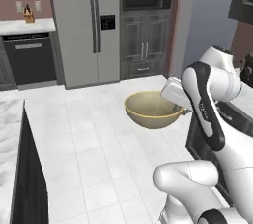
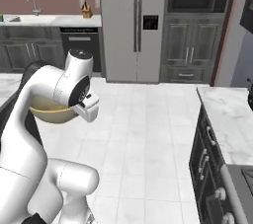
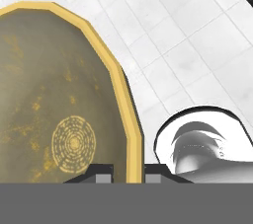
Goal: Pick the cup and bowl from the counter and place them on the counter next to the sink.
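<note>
Above the white tiled kitchen floor [image 1: 89,134], the white Franka arm [image 1: 207,99] carries the wide, round, shallow yellow-tan bowl [image 1: 152,109] with its golden-brown inside in mid-air, clear of any marble counter [image 2: 230,119], the two-finger gripper [image 3: 127,171] clamped on the bowl's rim, one dark fingertip [image 3: 101,173] inside and one outside.

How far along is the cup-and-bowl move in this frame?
Done: the bowl is off the counter, carried in the air above the tiled floor. In hand: the gripper is shut on the bowl's rim, one fingertip on each side of it in the hand view. Left: the bowl has yet to be set on the counter beside the sink across the room. I cannot tell where the cup is.
</note>
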{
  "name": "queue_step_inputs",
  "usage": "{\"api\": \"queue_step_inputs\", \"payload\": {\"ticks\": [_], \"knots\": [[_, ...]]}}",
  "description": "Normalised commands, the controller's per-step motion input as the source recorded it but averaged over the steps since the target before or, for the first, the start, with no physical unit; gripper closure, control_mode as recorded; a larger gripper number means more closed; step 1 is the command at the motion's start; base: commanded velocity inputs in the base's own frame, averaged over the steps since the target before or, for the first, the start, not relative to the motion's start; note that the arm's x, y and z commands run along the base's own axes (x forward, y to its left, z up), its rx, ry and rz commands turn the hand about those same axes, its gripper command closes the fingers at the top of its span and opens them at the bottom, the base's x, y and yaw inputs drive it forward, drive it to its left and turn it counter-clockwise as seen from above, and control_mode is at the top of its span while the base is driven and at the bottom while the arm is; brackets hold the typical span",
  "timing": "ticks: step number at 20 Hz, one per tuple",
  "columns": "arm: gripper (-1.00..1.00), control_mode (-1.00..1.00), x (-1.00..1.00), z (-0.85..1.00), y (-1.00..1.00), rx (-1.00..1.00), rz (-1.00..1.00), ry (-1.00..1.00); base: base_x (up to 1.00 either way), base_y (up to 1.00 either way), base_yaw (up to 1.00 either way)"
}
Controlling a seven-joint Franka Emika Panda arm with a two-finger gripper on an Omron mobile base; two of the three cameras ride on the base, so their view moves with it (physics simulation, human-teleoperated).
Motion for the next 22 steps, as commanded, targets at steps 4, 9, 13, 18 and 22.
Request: {"api": "queue_step_inputs", "payload": {"ticks": [4,9,13,18,22], "knots": [[1.00,1.00,0.00,0.00,0.00,0.00,0.00,0.00,1.00,-0.01,0.14],[1.00,1.00,0.00,0.00,0.00,0.00,0.00,0.00,1.00,0.00,0.11],[1.00,1.00,0.00,0.00,0.00,0.00,0.00,0.00,1.00,0.00,0.11],[1.00,1.00,0.00,0.00,0.00,0.00,0.00,0.00,1.00,0.00,0.11],[1.00,1.00,0.00,0.00,0.00,0.00,0.00,0.00,1.00,0.00,0.11]]}}
